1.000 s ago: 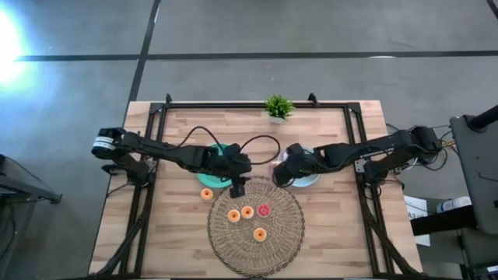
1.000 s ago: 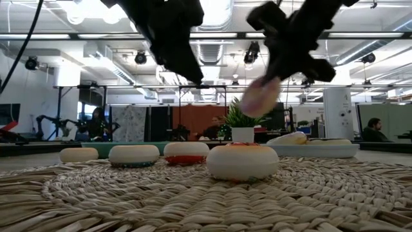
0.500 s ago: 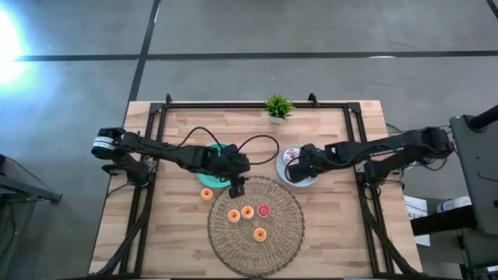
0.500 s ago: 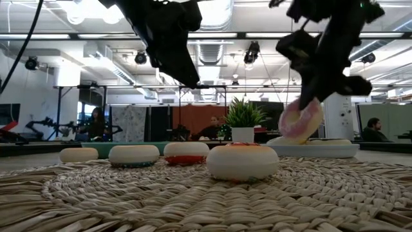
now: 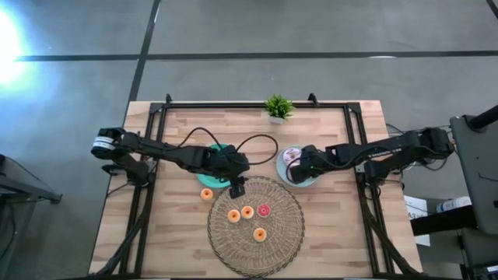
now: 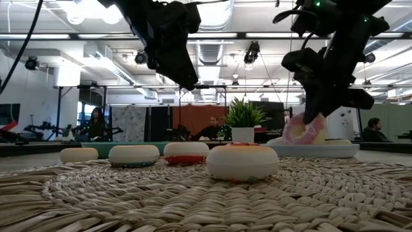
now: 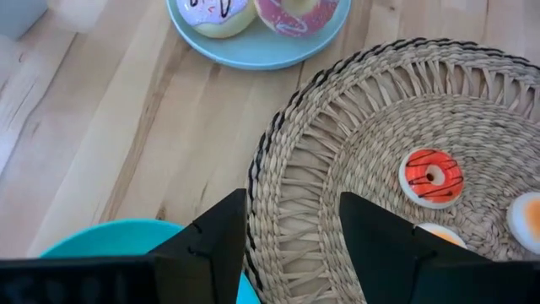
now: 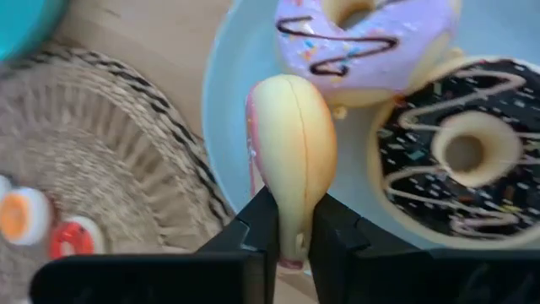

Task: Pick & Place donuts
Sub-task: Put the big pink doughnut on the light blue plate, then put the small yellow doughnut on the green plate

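At the left of the table my left gripper (image 5: 239, 189) hangs with its fingers apart and nothing between them, over the seam where the teal plate (image 5: 208, 177) meets the far-left rim of the wicker mat (image 5: 255, 225). The teal plate looks bare where I can see it, though my arm covers a good part of it. One small orange donut (image 5: 206, 194) lies on the bare wood just left of the mat; three more small orange donuts (image 5: 234, 215) and a small red donut (image 5: 264, 209) sit on the mat itself. Further right, my right gripper (image 8: 288, 221) is clamped on the pink-frosted donut (image 8: 285, 158), holding it on edge, low over the near-left part of the light-blue plate (image 8: 229, 118); I cannot tell whether its lower rim already touches the plate. On that plate lie a lavender-frosted donut (image 8: 369, 38) and the chocolate donut (image 8: 460, 160), side by side. As I judge it, two large donuts are placed and the third is about to be let go; the five small ones have yet to be moved to a plate, probably the teal one.
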You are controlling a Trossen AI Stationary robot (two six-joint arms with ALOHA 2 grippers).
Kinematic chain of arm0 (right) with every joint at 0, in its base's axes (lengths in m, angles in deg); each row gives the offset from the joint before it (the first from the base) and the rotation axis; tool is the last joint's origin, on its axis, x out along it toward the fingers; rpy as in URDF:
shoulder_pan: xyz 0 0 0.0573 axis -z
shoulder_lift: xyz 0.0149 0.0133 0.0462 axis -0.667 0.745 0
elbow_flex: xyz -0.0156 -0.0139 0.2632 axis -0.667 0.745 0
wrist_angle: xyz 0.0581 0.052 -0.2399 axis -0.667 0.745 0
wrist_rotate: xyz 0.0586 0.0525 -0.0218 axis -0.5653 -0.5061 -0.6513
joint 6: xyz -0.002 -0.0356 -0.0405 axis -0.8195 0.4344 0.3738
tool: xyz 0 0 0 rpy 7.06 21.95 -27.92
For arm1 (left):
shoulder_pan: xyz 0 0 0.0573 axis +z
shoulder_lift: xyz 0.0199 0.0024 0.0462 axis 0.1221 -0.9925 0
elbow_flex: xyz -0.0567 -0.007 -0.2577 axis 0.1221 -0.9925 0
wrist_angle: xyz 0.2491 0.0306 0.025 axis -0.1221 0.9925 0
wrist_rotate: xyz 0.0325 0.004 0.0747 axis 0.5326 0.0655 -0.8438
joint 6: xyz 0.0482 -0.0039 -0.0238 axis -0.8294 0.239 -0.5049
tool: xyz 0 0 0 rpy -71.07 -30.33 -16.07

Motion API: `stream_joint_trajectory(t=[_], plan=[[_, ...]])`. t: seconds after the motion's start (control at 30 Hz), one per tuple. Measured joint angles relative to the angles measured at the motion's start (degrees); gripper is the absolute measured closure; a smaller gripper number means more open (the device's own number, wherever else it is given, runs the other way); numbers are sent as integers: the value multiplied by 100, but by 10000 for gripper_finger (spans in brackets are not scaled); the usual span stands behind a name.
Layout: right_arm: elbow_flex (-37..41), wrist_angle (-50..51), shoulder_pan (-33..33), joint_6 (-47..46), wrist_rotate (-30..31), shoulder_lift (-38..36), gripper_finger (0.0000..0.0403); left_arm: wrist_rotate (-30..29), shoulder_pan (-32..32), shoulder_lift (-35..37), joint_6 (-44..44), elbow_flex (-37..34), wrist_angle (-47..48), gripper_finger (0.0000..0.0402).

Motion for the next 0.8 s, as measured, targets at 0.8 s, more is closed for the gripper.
stream_joint_trajectory(t=[0.8], plan=[[-1540, 2891, -12, 1387, 1104, 2, 211, -606, -328, 477, 138, -241, 2106, 236]])
